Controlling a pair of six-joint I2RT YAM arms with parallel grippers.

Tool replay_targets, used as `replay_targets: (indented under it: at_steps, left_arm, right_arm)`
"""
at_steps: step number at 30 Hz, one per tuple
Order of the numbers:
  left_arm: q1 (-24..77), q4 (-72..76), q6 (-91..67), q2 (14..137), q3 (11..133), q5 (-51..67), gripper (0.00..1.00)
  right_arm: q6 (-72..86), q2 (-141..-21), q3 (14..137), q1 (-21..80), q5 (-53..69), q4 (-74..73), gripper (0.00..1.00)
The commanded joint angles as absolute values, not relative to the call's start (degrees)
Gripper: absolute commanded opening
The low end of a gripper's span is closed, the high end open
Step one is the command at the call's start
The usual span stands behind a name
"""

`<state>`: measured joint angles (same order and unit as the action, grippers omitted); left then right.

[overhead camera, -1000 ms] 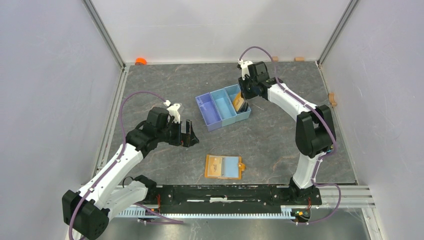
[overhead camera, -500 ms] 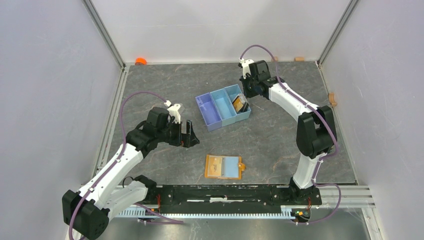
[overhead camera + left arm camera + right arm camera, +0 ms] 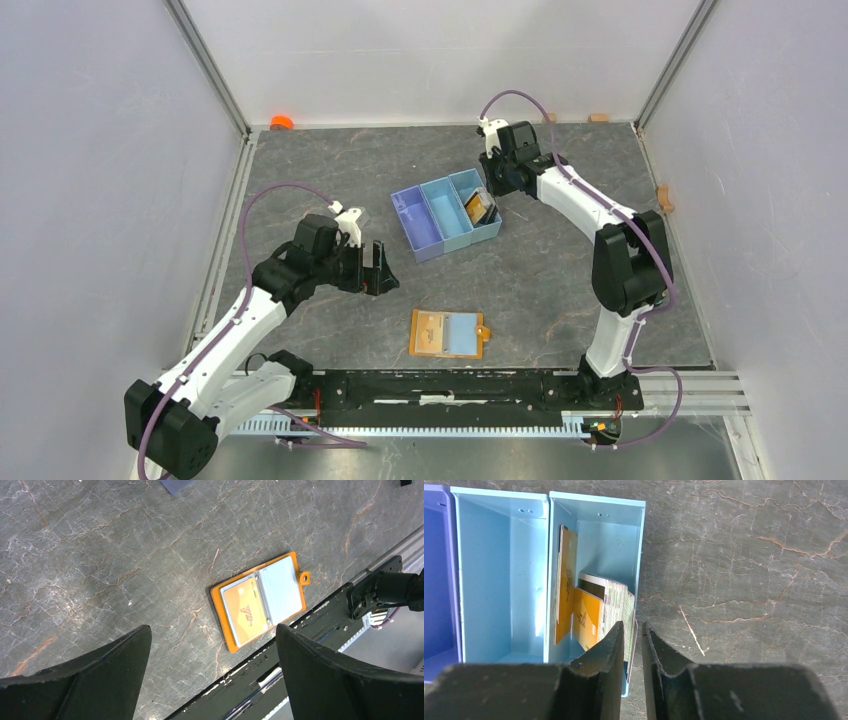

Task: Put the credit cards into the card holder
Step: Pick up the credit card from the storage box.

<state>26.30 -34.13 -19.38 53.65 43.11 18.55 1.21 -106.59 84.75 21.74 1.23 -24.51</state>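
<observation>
The card holder (image 3: 447, 334) lies open near the front edge, orange-rimmed, and its left panel holds a gold card (image 3: 244, 611) beside a light-blue panel. Several credit cards (image 3: 479, 208) stand on edge in the right compartment of the blue tray (image 3: 415, 222); in the right wrist view they (image 3: 594, 612) are gold and pale. My right gripper (image 3: 631, 624) hovers over that compartment's right wall, its jaws a narrow gap apart with nothing between them. My left gripper (image 3: 212, 627) stands wide open and empty, above the table to the left of the card holder.
The tray's (image 3: 499, 580) other two compartments look empty. A black rail (image 3: 450, 385) runs along the near edge just in front of the card holder. An orange object (image 3: 282, 122) and small wooden blocks (image 3: 598, 118) lie by the back and right walls.
My right gripper has barely moved above the tray's right compartment. The left arm and the card holder have not moved.
</observation>
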Motion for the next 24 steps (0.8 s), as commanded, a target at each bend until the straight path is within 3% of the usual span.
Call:
replay_targets:
  at_steps: [1,11,17,24]
  left_arm:
    - [25.84,-32.7,-17.5,53.74,43.31,19.77,1.0]
    - [25.84,-32.65,-17.49,53.87,43.24,19.91,1.0]
    - [25.93,-32.7,-17.49,53.83,43.25,19.93,1.0]
    - [25.84,-32.69,-17.49,53.88,43.24,19.86,1.0]
  right_arm:
    - [1.01,-107.64,86.66,21.61,0.35,-23.83,0.23]
    - [1.16,-108.62,86.92,21.4,0.36,-23.77,0.18]
    - [1.31,-108.22,86.7,21.25,0.44,-23.66,0.06]
    - [1.31,-105.37,87.23,21.19,0.35,-24.76,0.0]
